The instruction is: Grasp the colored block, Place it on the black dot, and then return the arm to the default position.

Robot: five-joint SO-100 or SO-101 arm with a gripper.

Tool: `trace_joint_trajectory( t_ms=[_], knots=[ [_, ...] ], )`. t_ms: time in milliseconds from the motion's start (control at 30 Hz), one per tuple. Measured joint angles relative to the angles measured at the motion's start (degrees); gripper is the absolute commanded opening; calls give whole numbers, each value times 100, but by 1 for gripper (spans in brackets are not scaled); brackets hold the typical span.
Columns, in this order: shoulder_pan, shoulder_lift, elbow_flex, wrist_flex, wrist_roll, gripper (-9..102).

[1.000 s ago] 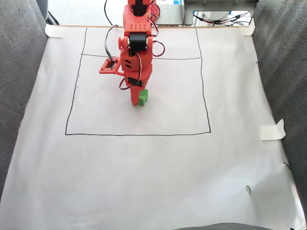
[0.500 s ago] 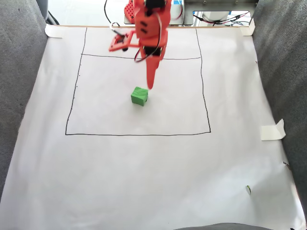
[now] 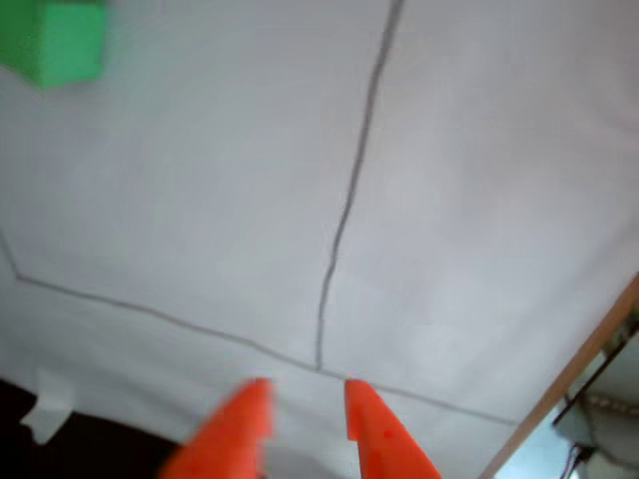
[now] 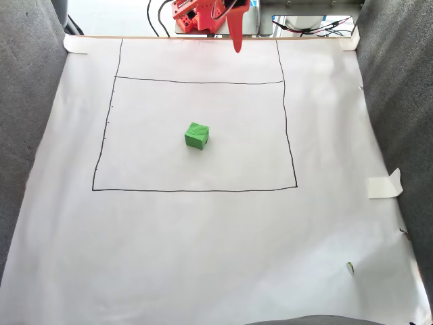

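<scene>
Surface: white paper sheet (image 4: 203, 250) spread across the table, taped at the corners, with grey fabric along both sides in the fixed view.
Drawn lines: a thin black rectangle (image 4: 284, 122) on the sheet, crossed by one horizontal line near its far edge.
Green cube: the colored block (image 4: 196, 136) sits flat on the paper inside the rectangle, a little left of its middle, with nothing touching it.
Gripper: the orange gripper (image 4: 237, 42) hangs at the far edge of the sheet, well apart from the block, tips pointing down.
Fingers: in the other view the two pointed orange fingers (image 3: 369, 424) rise from the bottom edge with a narrow gap of bare paper between them, empty and slightly parted.
Other view extras: the gripper (image 3: 305, 404) hovers over a junction of drawn lines; the block (image 3: 55, 42) appears blurred in the top left corner; a wooden table edge (image 3: 584, 364) runs at lower right.
Fixed view extras: a folded tape piece (image 4: 384, 185) at the right edge, a small green speck (image 4: 350, 267) near the lower right, cables (image 4: 318, 27) beyond the far edge.
</scene>
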Motion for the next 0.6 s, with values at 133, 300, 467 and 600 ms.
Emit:
trace_joint_trajectory(
  t_ms=[133,300,467,600],
  knots=[
    [431,1494,1415,-141,-264,0],
    [756,3199,2391,-211,-967,0],
    [888,4623,3138,-193,-1187,0],
    [1160,5045,3357,-70,-1345,0]
  ],
)
